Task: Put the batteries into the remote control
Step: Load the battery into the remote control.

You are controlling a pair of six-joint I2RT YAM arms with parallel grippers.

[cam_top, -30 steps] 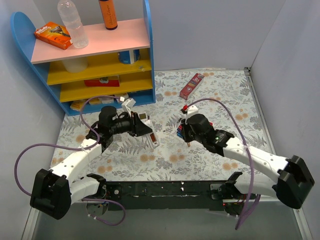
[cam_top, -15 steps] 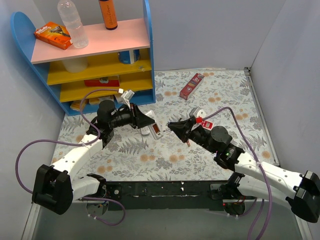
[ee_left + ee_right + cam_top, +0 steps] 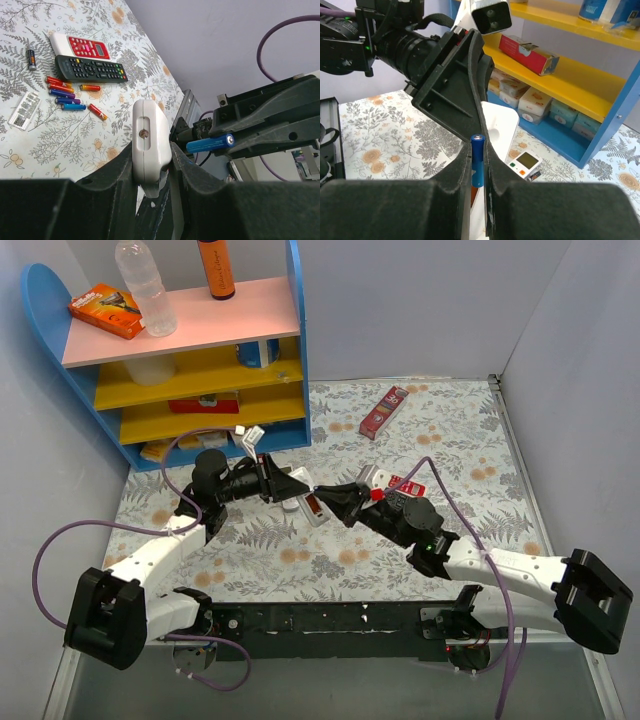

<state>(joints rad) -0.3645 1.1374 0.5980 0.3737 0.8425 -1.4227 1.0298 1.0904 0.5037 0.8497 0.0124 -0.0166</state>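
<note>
My left gripper (image 3: 293, 487) is shut on the white remote control (image 3: 311, 506) and holds it above the table; the left wrist view shows its end (image 3: 149, 137) between the jaws. My right gripper (image 3: 336, 499) is shut on a blue battery (image 3: 478, 161), its tip just in front of the remote (image 3: 498, 125). That battery also shows in the left wrist view (image 3: 210, 143), right of the remote. Several loose red, orange and blue batteries (image 3: 70, 97) lie on the table.
A black remote (image 3: 90, 69) and a red-and-white remote (image 3: 80, 46) lie by the loose batteries, with a white cover piece (image 3: 24, 110) nearby. A small white device with a screen (image 3: 525, 162) lies below. The blue shelf (image 3: 200, 360) stands at the back left, a red box (image 3: 384, 410) at the back.
My right gripper has swung left with the blue battery, up to the remote. My left gripper has lifted the remote slightly to meet it.
</note>
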